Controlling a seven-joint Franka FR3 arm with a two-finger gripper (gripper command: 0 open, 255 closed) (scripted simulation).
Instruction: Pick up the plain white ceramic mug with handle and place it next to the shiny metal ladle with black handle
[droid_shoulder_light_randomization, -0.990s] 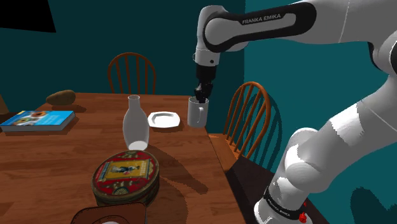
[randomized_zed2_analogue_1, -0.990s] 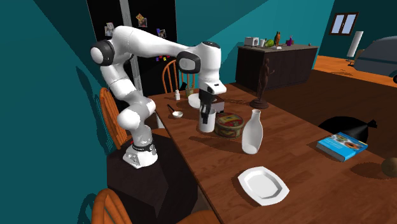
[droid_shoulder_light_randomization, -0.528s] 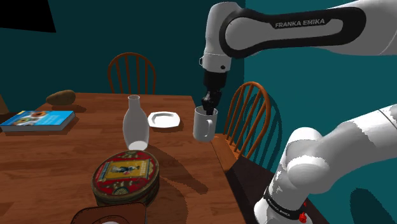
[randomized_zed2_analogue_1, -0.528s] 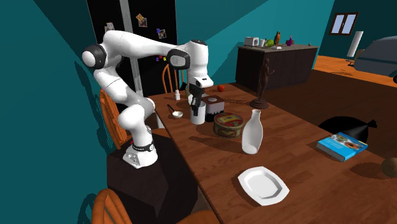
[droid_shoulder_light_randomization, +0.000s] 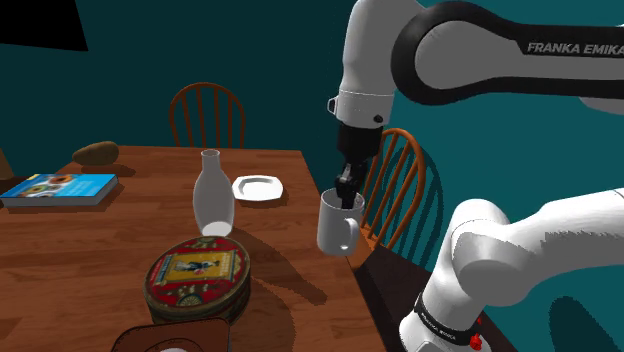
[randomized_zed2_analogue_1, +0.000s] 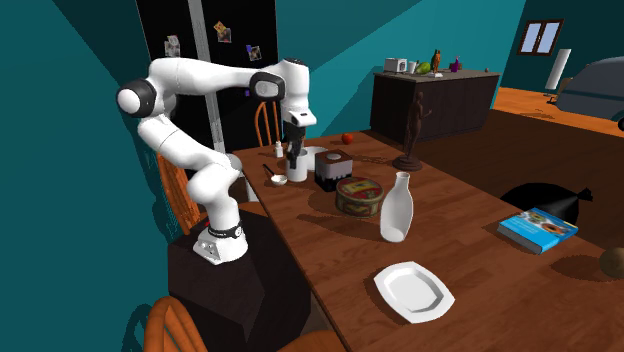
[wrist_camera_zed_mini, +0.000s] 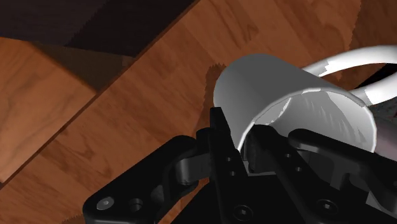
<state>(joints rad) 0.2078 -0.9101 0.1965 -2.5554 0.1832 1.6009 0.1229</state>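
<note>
we see end effector (droid_shoulder_light_randomization: 346, 193) clamped on mug (droid_shoulder_light_randomization: 338, 226) rim | mug upright, in the air over worktop (droid_shoulder_light_randomization: 80, 250) edge | ladle (randomized_zed2_analogue_1: 277, 179) apparently near it

We see a wooden worktop (droid_shoulder_light_randomization: 80, 250). In the shoulder view a round tin (droid_shoulder_light_randomization: 198, 275) lies near us. Behind it stands an upright white bottle (droid_shoulder_light_randomization: 212, 195), with a white plate (droid_shoulder_light_randomization: 257, 187) just beside it. A blue book (droid_shoulder_light_randomization: 60, 188) lies flat towards that view's left, and a brown lump (droid_shoulder_light_randomization: 95, 152) sits beyond it. In the second exterior view we also find a ladle (randomized_zed2_analogue_1: 276, 180) near the stand-side edge, a dark box (randomized_zed2_analogue_1: 328, 168) near the tin, and a dark figurine (randomized_zed2_analogue_1: 412, 130) farther back.
</note>
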